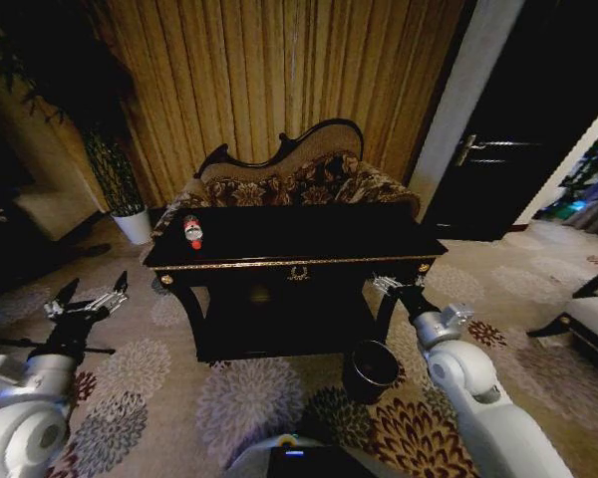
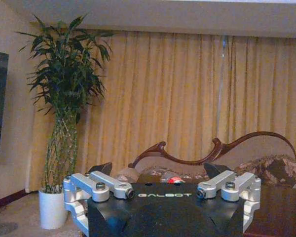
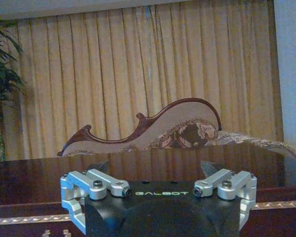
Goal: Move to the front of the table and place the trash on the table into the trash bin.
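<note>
The glossy black table [image 1: 309,244] with gold trim stands straight ahead. Near its left end lies the trash, a small clear bottle [image 1: 192,231] with a red label; its red cap [image 2: 175,179] peeks over my left gripper. The dark round trash bin [image 1: 370,368] sits on the carpet by the table's front right leg. My left gripper [image 1: 90,297] [image 2: 158,170] hovers open over the carpet, left of the table and short of it. Held open just in front of the table's right front corner and above the bin is my right gripper [image 1: 391,287] [image 3: 155,167], facing the table top [image 3: 138,165].
A patterned sofa [image 1: 299,174] with a curved dark frame stands right behind the table, before gold curtains. A white plant pot [image 1: 133,225] sits at the back left, a dark door [image 1: 498,149] at the back right, and low furniture [image 1: 588,319] at the right edge. Floral carpet lies around the table.
</note>
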